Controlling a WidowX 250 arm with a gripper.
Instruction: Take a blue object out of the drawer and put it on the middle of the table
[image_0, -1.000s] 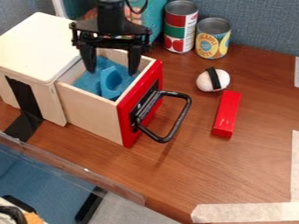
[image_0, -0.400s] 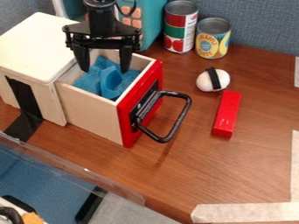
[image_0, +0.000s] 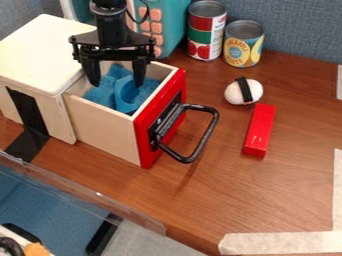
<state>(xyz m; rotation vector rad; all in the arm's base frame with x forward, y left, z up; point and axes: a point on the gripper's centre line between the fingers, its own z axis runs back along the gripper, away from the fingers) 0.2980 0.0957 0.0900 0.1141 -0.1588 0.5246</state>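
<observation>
Blue is what we want: a blue object (image_0: 123, 99) sits in the open drawer (image_0: 103, 126), near ten o'clock from the middle of the view. Fuzzy blue cloth (image_0: 101, 95) lies beside and behind it. The gripper (image_0: 116, 84) hangs over them with its two fingers spread wide and nothing held. One finger is right by the top of the blue object, but I can't tell if they touch.

I think the grab comes next, and it could go wrong. The cloth is close and blue too, so the gripper might pinch that, or pull up both. If it comes down a bit off, a finger could push the object over. The drawer walls are close, so a finger might bump one and jam.

Going out toward four o'clock, a low lift could snag the red front (image_0: 145, 142) or the black handle (image_0: 200, 137). A weak hold could drop the object before it gets to the middle of the table (image_0: 220, 195).
</observation>
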